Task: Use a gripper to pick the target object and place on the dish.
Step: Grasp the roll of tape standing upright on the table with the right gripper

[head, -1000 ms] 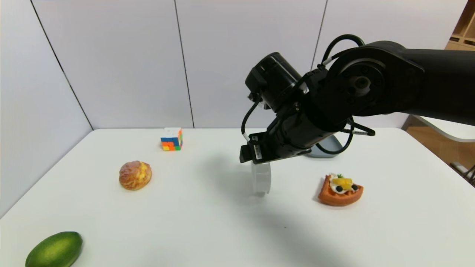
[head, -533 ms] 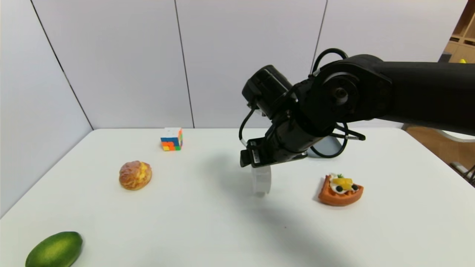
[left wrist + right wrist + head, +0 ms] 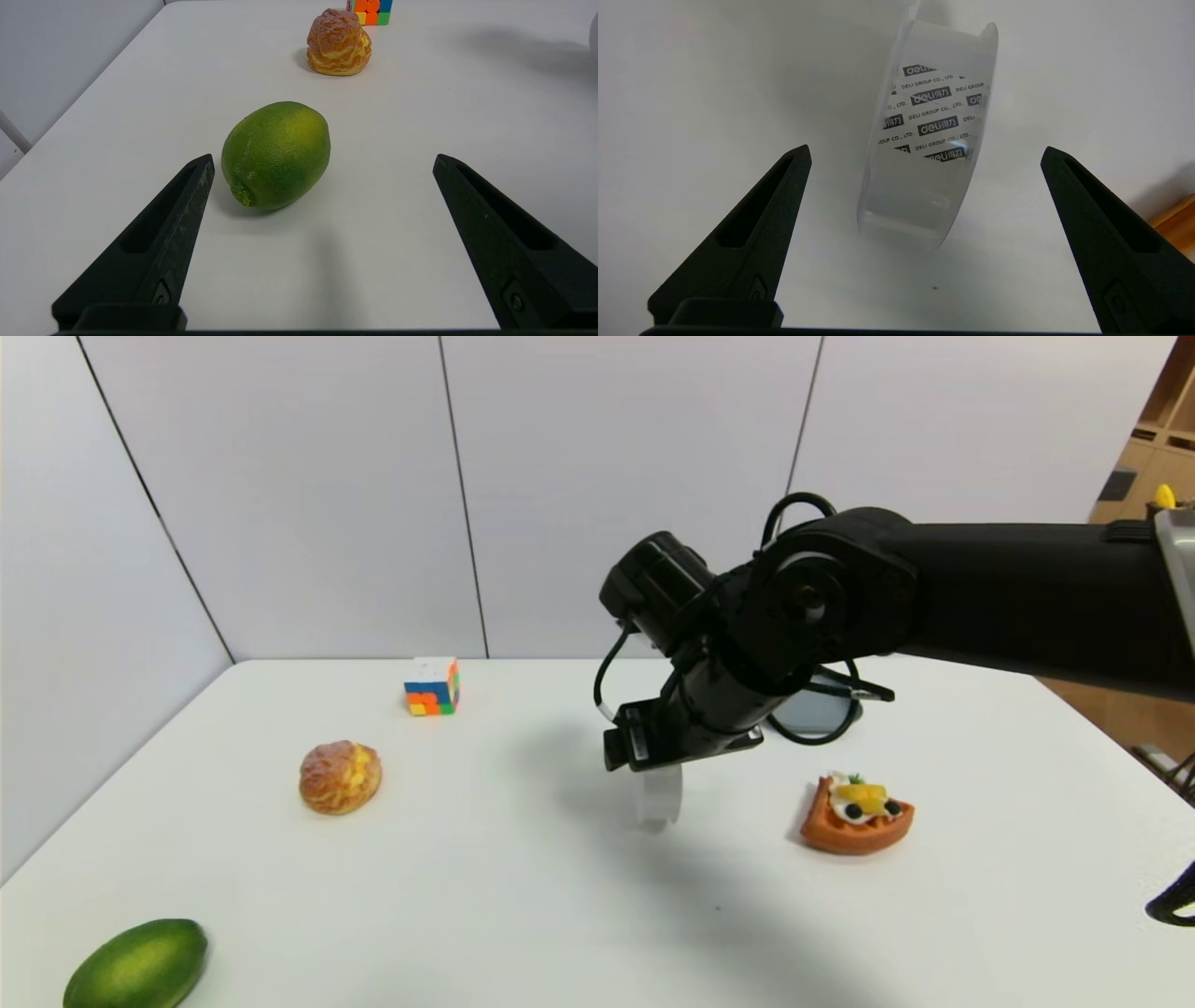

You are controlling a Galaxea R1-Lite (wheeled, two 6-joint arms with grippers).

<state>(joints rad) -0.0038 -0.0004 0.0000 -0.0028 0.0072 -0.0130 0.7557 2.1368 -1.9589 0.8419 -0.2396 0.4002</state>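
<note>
— where's the white tape roll [image 3: 927, 135]?
— standing on edge on the tabletop [image 3: 420, 896], between the wide-spread fingers of the right hand [image 3: 927, 148] (nothing gripped).
— and the dish [image 3: 814, 709]?
— on the tabletop too, farther back and to the right, partly behind the arm's cables.
— the left hand [image 3: 323, 156]?
— parked by the green fruit [image 3: 276, 155], its fingers wide (and holding nothing).

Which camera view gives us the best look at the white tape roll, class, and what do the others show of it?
The right wrist view: the tape roll stands on edge, its printed rim unobstructed between the open fingers. The head view shows it partly hidden beneath the right gripper. The left wrist view offers only a pale sliver at its edge, too little to identify.
</note>
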